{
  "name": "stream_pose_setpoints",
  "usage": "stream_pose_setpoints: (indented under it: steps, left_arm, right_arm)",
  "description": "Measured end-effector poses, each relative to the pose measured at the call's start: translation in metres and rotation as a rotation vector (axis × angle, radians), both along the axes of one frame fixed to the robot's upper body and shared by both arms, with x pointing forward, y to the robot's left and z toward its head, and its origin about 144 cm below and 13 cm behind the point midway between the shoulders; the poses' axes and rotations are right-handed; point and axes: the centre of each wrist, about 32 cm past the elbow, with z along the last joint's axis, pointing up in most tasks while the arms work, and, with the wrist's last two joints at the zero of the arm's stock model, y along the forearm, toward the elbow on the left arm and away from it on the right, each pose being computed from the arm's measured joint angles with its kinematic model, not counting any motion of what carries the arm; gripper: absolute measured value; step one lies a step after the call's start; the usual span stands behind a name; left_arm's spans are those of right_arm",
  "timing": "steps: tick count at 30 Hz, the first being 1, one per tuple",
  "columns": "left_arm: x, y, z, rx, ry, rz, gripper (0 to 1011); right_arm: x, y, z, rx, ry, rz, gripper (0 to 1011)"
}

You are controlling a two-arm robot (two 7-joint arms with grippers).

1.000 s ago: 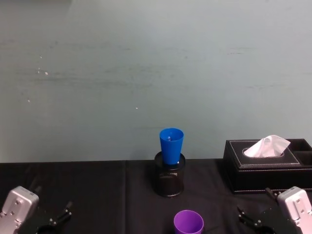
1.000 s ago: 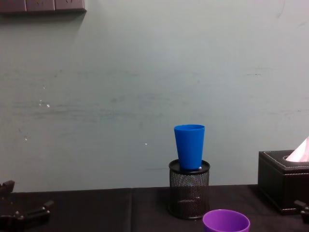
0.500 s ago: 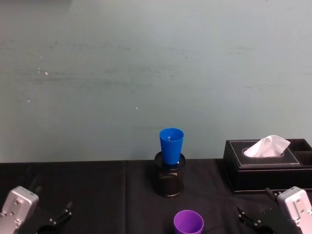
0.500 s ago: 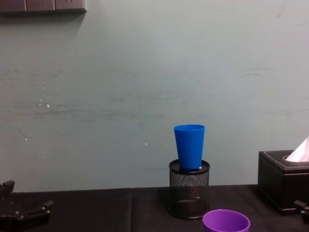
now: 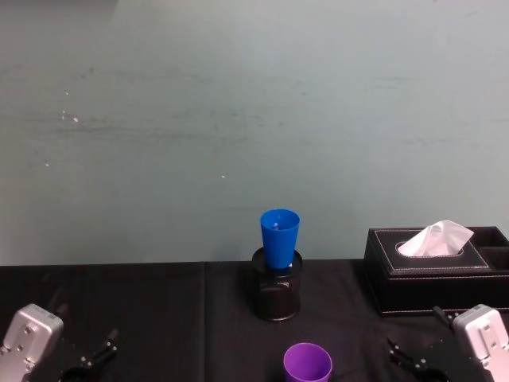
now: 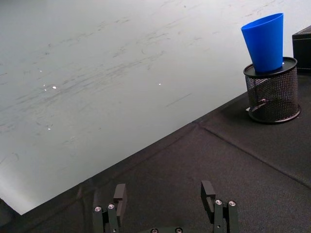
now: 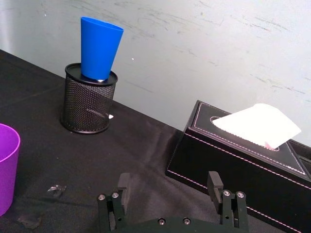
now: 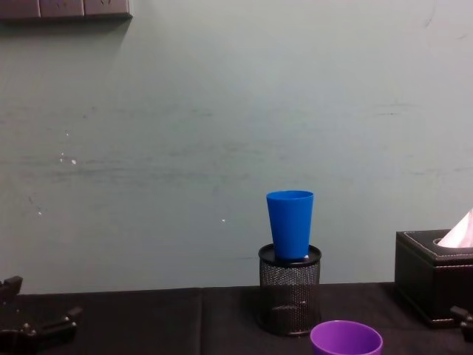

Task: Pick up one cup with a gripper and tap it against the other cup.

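Left gripper (image 6: 164, 194): you see matte black throughout, with two fingers rising from a black crossbar.
Left fingers (image 6: 120, 193): flat and squared at the tip, each stepped where it joins a thicker block.
Left screws (image 6: 108, 207): look for small silver round heads, a pair on each finger block and two more on the crossbar.
Left wrist housing (image 5: 29, 336): a silver-grey block with rounded corners and small dark holes in its face.
Right gripper (image 7: 169, 182): you find the same black build here.
Right screws (image 7: 225, 193): silver heads in pairs on the finger blocks, two on the crossbar.
Right wrist housing (image 5: 482, 334): silver-grey and rounded, dotted with small holes.
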Motion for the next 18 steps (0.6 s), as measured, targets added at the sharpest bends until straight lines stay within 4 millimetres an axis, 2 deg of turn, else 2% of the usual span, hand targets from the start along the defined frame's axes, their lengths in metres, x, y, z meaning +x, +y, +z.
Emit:
stream_pose_setpoints:
  steps: [10, 18]
  left_arm:
    - [0.0, 0.0, 0.0, 0.0, 0.0, 0.0, 1000]
    - [0.0, 0.0, 0.0, 0.0, 0.0, 0.0, 1000]
  right_arm:
    - [0.0045, 0.0023, 0.0034, 0.016, -0.042, 0.016, 1000]
    - [-0.0024, -0.0011, 0.0094, 0.057, -0.045, 0.119, 1000]
